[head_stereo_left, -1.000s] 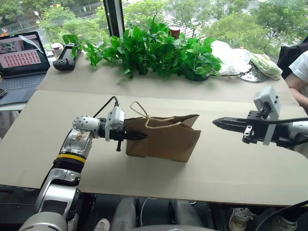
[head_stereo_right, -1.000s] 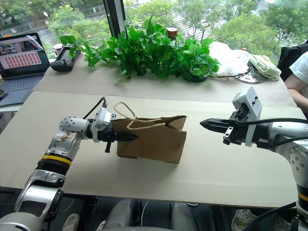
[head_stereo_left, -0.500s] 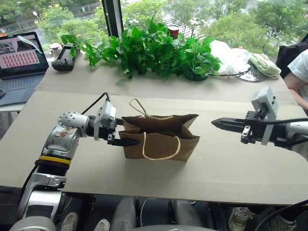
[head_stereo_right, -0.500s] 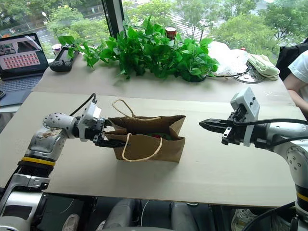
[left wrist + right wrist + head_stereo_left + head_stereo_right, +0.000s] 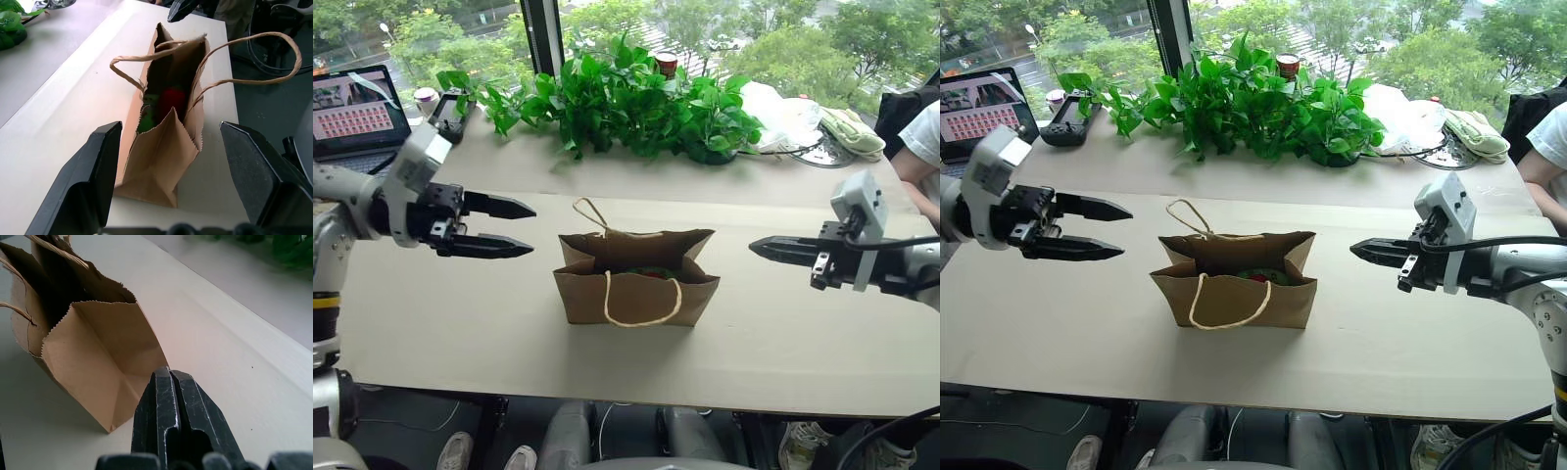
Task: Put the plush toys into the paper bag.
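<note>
On our beige worktop (image 5: 783,343) the brown kraft paper bag (image 5: 636,284) stands holding both plush toys (image 5: 164,103); our left jaws (image 5: 514,227) wide, right jaws (image 5: 766,249) closed, either swing could topple it.

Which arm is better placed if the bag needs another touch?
Probably the left. The left end effector is open and aimed at the paper bag, which stands upright with the red toy and green toy inside. The right end effector is shut.
</note>
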Robot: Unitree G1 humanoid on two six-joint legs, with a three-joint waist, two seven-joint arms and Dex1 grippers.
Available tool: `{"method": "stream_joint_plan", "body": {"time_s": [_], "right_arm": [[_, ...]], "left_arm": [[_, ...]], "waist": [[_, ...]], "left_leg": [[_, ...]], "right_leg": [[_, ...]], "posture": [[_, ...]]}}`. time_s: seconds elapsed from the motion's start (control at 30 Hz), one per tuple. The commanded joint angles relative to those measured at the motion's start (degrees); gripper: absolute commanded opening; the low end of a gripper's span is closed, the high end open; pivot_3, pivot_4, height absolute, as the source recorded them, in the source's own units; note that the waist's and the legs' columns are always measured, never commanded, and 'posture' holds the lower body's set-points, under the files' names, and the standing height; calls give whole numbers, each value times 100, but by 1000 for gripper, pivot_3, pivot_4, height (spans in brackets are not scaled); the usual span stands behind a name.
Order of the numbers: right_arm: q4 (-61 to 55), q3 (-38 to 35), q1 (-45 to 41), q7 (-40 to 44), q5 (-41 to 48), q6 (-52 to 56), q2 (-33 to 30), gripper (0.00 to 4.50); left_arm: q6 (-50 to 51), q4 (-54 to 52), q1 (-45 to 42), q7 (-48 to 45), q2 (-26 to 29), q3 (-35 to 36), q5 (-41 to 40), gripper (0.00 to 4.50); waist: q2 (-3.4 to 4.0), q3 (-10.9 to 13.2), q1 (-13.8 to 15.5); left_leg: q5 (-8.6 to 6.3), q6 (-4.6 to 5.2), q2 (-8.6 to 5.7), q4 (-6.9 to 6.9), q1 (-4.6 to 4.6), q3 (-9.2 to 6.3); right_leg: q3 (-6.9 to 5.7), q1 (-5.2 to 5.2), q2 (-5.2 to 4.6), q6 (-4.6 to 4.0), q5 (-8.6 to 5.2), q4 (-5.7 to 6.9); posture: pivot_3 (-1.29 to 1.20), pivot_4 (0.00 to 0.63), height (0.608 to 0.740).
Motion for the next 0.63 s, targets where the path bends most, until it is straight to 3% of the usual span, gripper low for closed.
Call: {"method": "stream_joint_plan", "body": {"time_s": [0.03, 0.63], "right_arm": [[-14, 15, -135, 65, -37, -137, -106, 0], [-103, 65, -188, 41, 60, -92, -63, 0]], "left_arm": [[133, 43, -116, 23, 37, 135, -137, 3427], [149, -71, -90, 307, -249, 181, -302, 3427]], "waist": [[-1, 0, 1], [0, 0, 15]], "left_leg": [[0, 0, 0, 0, -1, 0], [0, 0, 0, 1, -3, 2]], "right_leg": [[-1, -1, 1, -1, 0, 1], [1, -1, 0, -1, 0, 1]], "posture": [[0, 150, 740], [0, 150, 740]]}}
